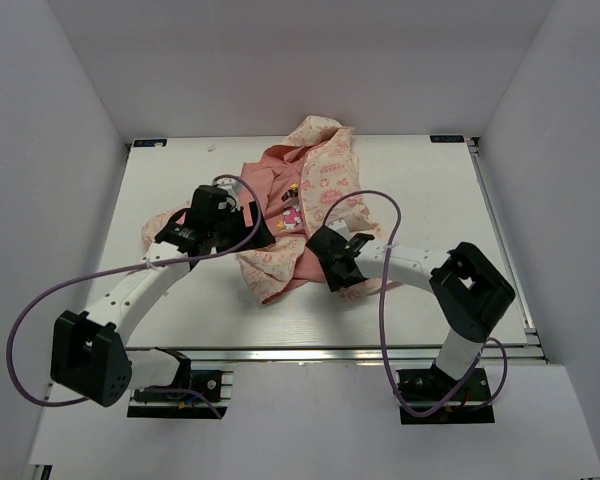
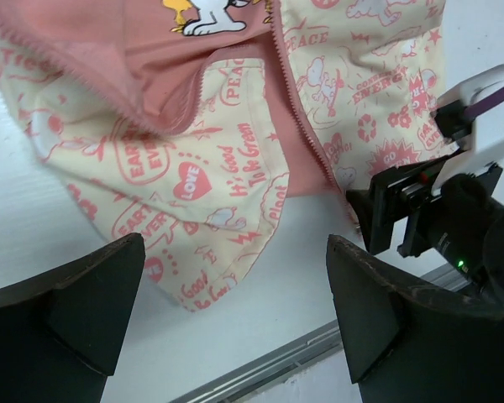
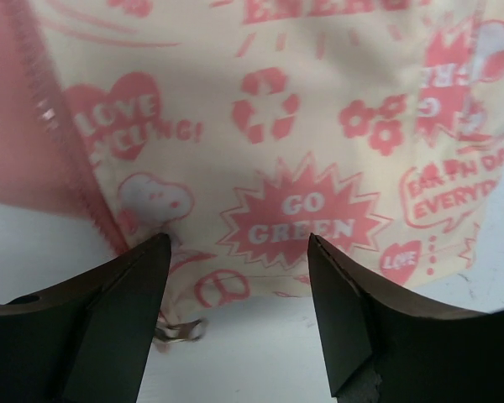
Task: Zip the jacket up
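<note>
The jacket (image 1: 302, 205) lies unzipped on the white table (image 1: 440, 190), roughly in the middle and reaching to the far edge, where its crumpled cream fabric bunches up. Its front is spread open, showing the salmon-pink inside and a small cartoon figure (image 1: 289, 215). 1 sleeve trails off to the left, under the left arm.

The left gripper (image 1: 242, 228) hangs over the jacket's left front panel, its 2 fingers spread wide with nothing between them. From its own camera, the left gripper (image 2: 235, 243) looks down on the near hem of that panel, and the pink zipper (image 2: 298, 126) runs diagonally past it towards the right gripper (image 2: 376, 217).

The right gripper (image 1: 320, 250) sits at the near right corner of the jacket, just above the cloth. In its wrist view the right gripper (image 3: 238, 239) stands parted and pinches nothing. The printed cream panel fills the space beyond, and the zipper teeth (image 3: 63, 143) run down the left side to the hem. A small blurred metal piece (image 3: 178, 332) shows at the hem's lower edge.
</note>
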You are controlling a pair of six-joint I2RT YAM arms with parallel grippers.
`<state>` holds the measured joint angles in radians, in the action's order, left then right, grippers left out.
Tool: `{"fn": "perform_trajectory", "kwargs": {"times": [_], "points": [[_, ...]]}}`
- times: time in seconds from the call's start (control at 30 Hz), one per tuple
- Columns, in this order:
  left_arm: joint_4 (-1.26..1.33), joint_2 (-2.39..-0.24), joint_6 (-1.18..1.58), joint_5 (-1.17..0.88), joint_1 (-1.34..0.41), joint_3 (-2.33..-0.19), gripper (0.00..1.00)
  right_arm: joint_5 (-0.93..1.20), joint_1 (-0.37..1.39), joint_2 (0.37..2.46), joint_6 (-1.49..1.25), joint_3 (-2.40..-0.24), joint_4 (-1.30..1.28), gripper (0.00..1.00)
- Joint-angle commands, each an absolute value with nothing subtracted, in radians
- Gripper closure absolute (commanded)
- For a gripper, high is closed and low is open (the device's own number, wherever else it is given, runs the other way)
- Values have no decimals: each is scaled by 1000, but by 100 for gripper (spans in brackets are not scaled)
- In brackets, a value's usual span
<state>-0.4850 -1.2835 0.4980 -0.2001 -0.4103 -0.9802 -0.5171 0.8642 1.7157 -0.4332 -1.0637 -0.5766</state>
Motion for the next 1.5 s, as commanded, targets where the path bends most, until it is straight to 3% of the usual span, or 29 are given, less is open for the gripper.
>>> {"fn": "perform_trajectory", "kwargs": {"times": [0.0,0.2,0.43,0.67,0.83,1.0,1.03,1.27,1.47], "points": [[-518,-1217,511,-157,-405,-951,2,-485,914,1706,-408,-1062,-537,29],[-557,-1207,499,-138,-405,-957,2,-296,968,1666,-383,-1035,-454,31],[-525,-1291,479,-206,-460,-989,2,-465,945,1531,-560,-1013,-584,26],[-612,-1500,379,35,-664,-1144,2,-168,663,1292,-560,-827,-514,23],[-624,-1637,298,143,-727,-1238,2,-83,632,1190,-532,-778,-502,11],[-670,-1801,290,218,-744,-1324,2,-69,612,1186,-520,-784,-503,11],[-676,-1816,294,235,-744,-1351,5,-66,609,1184,-519,-785,-502,11],[-715,-1824,291,301,-765,-1396,98,-49,598,1172,-505,-778,-495,11],[-758,-1677,294,342,-865,-1362,100,-9,595,1160,-492,-773,-476,11]]}}
